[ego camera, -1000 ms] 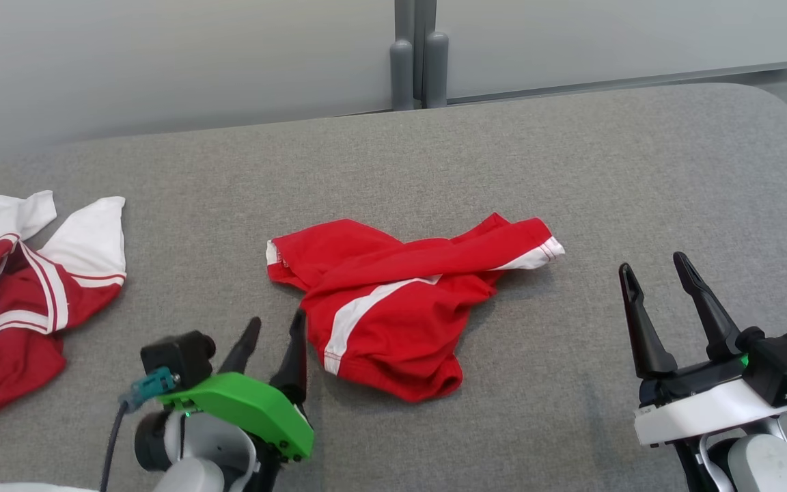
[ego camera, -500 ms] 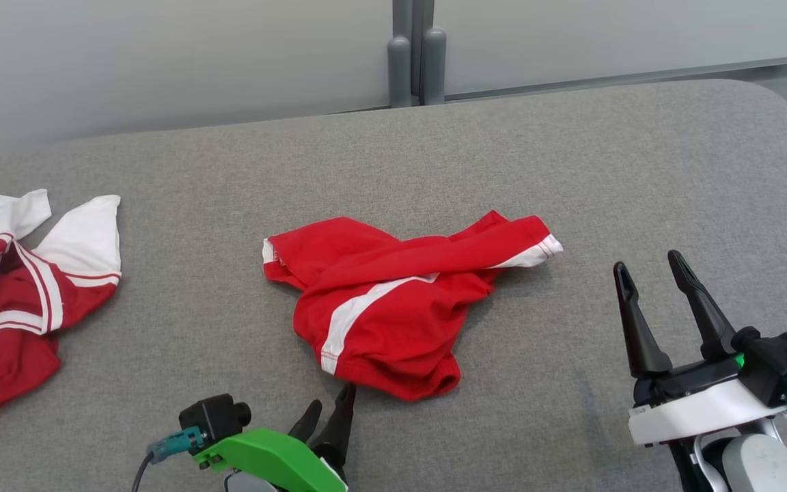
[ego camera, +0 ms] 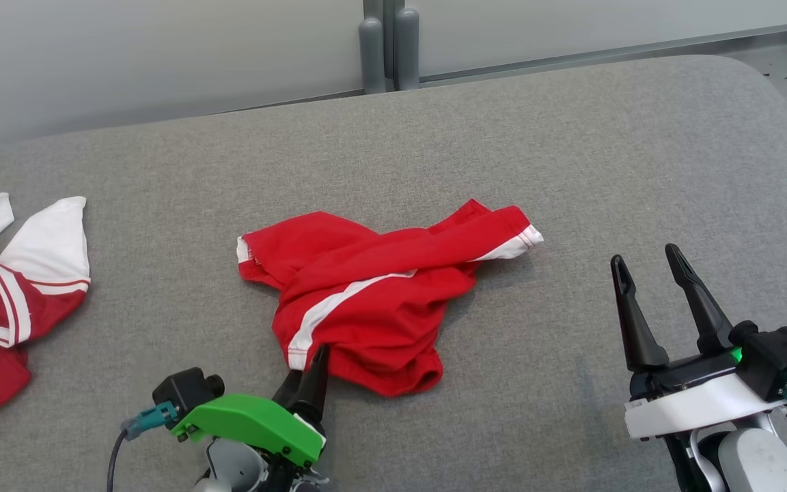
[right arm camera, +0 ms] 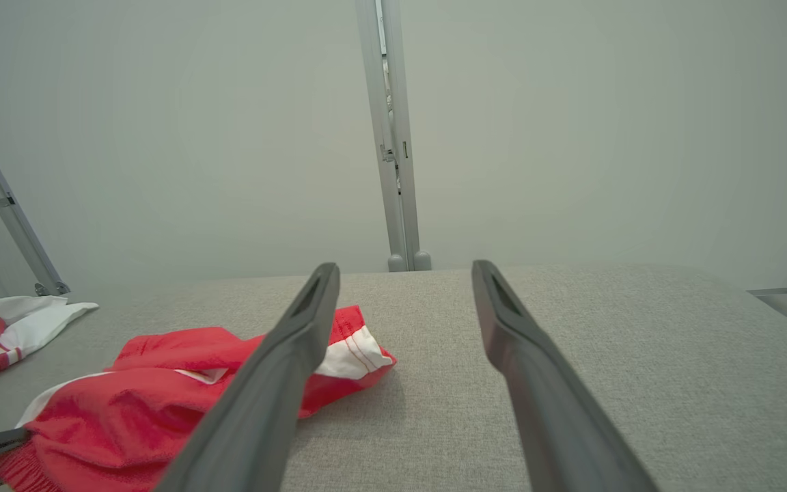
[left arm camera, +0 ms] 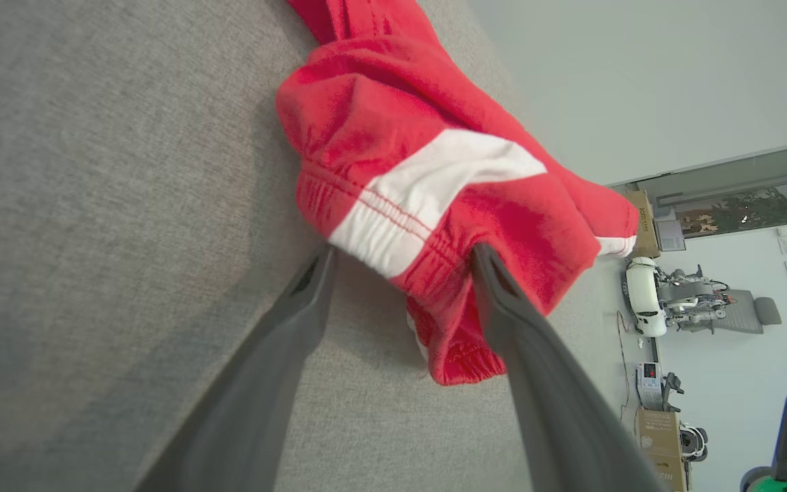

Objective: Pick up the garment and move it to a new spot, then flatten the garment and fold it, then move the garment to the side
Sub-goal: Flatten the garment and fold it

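Note:
The garment (ego camera: 366, 287) is a pair of red shorts with white side stripes, lying crumpled in the middle of the grey table (ego camera: 571, 137). My left gripper (ego camera: 308, 372) is at its near-left hem, turned on its side. In the left wrist view my left gripper (left arm camera: 404, 249) is open and straddles the elastic waistband of the garment (left arm camera: 434, 171), one finger against the cloth. My right gripper (ego camera: 644, 254) stands open over bare table to the right of the garment. In the right wrist view my right gripper (right arm camera: 404, 265) holds nothing, and the garment (right arm camera: 161, 389) lies lower left.
A second red and white garment (ego camera: 4, 294) lies bunched at the table's left edge. Two grey posts (ego camera: 383, 48) stand behind the far edge against a pale wall. The table's right end is rounded, with floor beyond it.
The camera has shifted, so everything sits further left. My left gripper pulled back from beside the garment, then came forward to its near hem. The right gripper has stayed put.

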